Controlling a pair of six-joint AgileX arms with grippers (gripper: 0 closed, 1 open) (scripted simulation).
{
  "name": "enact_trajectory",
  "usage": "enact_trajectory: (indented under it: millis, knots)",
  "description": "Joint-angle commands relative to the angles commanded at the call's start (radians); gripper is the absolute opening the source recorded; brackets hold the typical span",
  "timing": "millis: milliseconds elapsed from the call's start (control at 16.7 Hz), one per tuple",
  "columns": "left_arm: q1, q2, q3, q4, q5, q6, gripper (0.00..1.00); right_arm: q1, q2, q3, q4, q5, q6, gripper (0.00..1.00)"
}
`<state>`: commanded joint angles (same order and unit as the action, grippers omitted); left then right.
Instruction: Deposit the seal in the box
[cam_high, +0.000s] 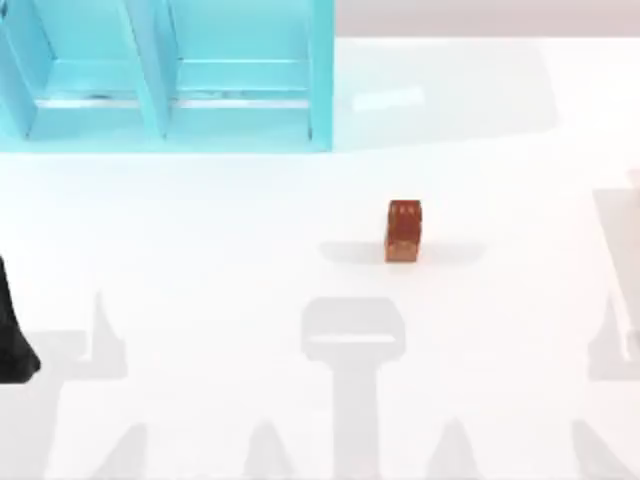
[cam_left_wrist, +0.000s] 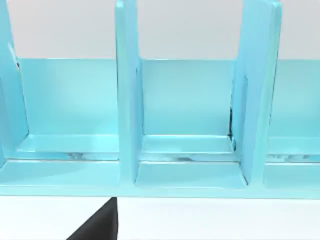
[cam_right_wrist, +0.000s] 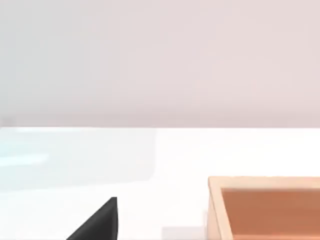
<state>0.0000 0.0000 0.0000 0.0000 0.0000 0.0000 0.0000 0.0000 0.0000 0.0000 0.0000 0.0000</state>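
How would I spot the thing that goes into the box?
Find the big light-blue rack at the table's far left. Nearer the camera and to its right, alone on the white table, stands the seal: a small reddish-brown upright block.

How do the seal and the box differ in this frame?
The seal is reddish-brown; the box is tan-orange. The seal is a small solid upright block; the box is far larger and open. The seal stands mid-table; the box sits at the far right. Both rest on the white table, apart, ungripped.
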Motion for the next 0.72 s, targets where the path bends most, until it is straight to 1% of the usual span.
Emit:
enact_trajectory:
  millis: [180,360,540,720]
  knots:
    - [0.000,0.000,0.000,0.000,0.000,0.000,1.00,0.002,0.009,0.009,-0.003,0.000,0.001,1.00]
    - [0.000,0.000,0.000,0.000,0.000,0.000,1.00,0.018,0.093,0.093,-0.039,-0.002,0.012,1.00]
    - [0.000,0.000,0.000,0.000,0.000,0.000,1.00,0.050,0.263,0.259,-0.129,-0.002,0.039,1.00]
    - [0.000,0.000,0.000,0.000,0.000,0.000,1.00,0.094,0.506,0.478,-0.270,-0.001,0.078,1.00]
